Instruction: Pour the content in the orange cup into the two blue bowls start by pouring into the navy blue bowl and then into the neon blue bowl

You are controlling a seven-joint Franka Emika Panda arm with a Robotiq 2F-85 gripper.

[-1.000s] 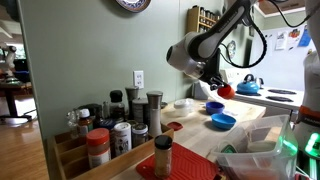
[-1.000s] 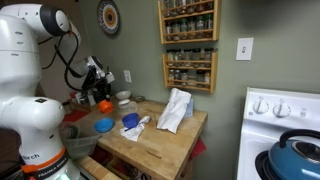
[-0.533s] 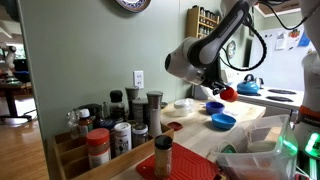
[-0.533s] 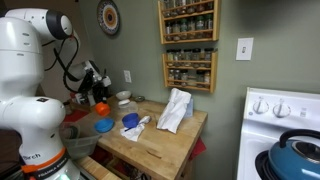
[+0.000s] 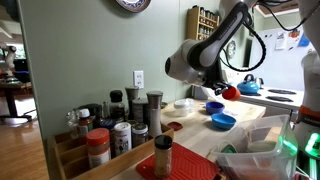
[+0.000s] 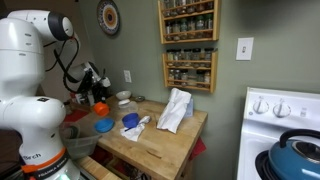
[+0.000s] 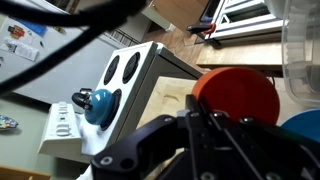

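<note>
i've got the gripper (image 5: 223, 89) clamped on the orange cup (image 5: 229, 93), which sits between the fingers, raised near the navy blue bowl (image 5: 214, 107) and the neon blue bowl (image 5: 223, 121).

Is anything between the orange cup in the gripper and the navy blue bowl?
Nothing visible. In an exterior view the gripper holds the orange cup above the neon blue bowl, with open air between; the navy blue bowl sits apart, farther from the camera.
</note>
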